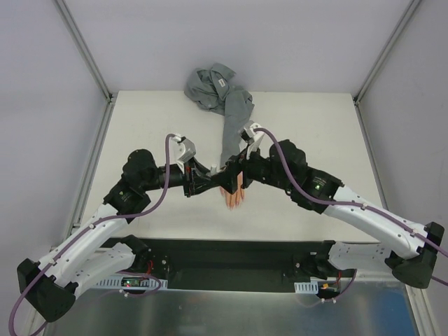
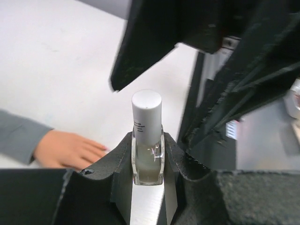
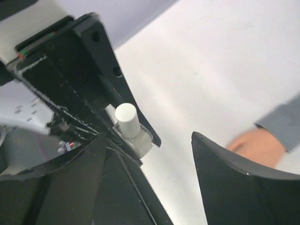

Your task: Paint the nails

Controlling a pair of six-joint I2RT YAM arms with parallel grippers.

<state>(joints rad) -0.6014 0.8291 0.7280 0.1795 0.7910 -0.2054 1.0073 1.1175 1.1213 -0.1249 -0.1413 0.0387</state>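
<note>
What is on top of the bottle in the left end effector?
A white cap sits on the bottle, which the left end effector clamps. The glass shows pale liquid; any brush under the cap is hidden.

The nails (image 2: 104,149), barely discernible, tip a grey-sleeved peach mannequin hand (image 2: 70,150) lying flat

**Legible markings: none.**
We see small dark print on the white cap (image 2: 146,112) of the clear bottle (image 2: 148,161), too fine to read.
</note>
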